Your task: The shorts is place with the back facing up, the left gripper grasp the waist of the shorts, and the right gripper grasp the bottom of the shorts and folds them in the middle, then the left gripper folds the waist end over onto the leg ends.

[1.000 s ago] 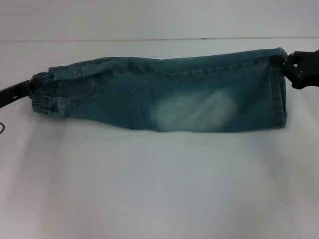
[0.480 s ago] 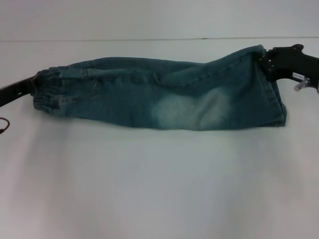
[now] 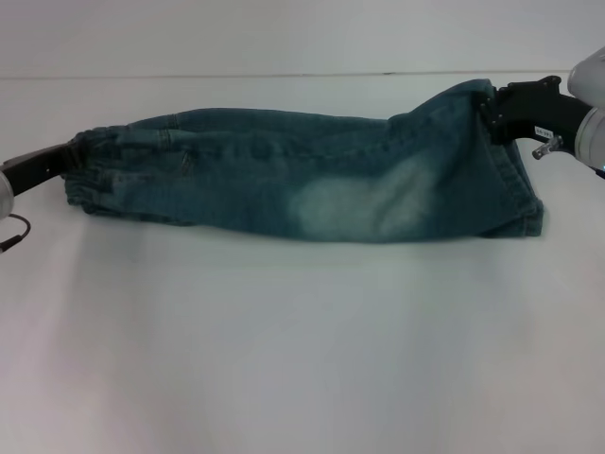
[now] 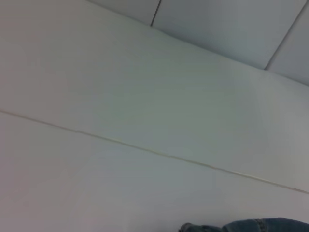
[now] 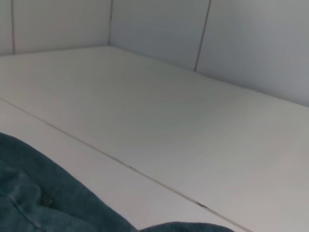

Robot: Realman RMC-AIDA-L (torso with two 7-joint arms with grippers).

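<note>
Denim shorts (image 3: pixel 302 184) lie folded lengthwise into a long strip across the white worktop (image 3: pixel 302 359). Left tool (image 3: pixel 59 161) is clamped on the waist end; right tool (image 3: pixel 487 109) is clamped on the hem corner, which is lifted clear of the worktop. Judgement: the cloth is soft, moderately heavy and sags mid-span. Thick waistband and hem seams give the firmest hold.
</note>
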